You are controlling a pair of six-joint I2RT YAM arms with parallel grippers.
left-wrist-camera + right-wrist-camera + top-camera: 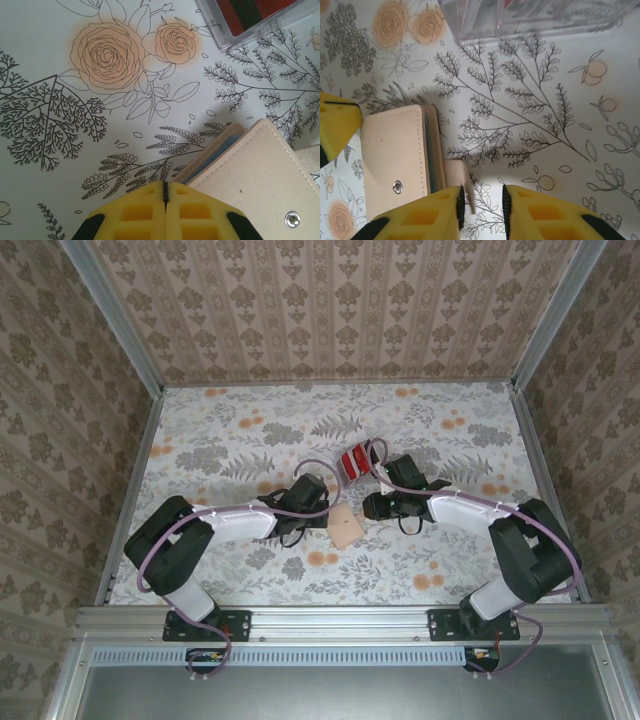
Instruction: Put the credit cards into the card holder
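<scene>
Beside the card holder (395, 150), right claw (482, 200) narrowly parted, left claw (165, 189) closed.

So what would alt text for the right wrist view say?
Closed tan card holder with a metal snap on a floral tablecloth, its flap beside the open yellow right claw below; a clear plastic box at the top.

Top camera looks down from behind; both wrist cameras face the table (230, 570) closely, sharing the card holder (260, 170) (395, 150)
</scene>
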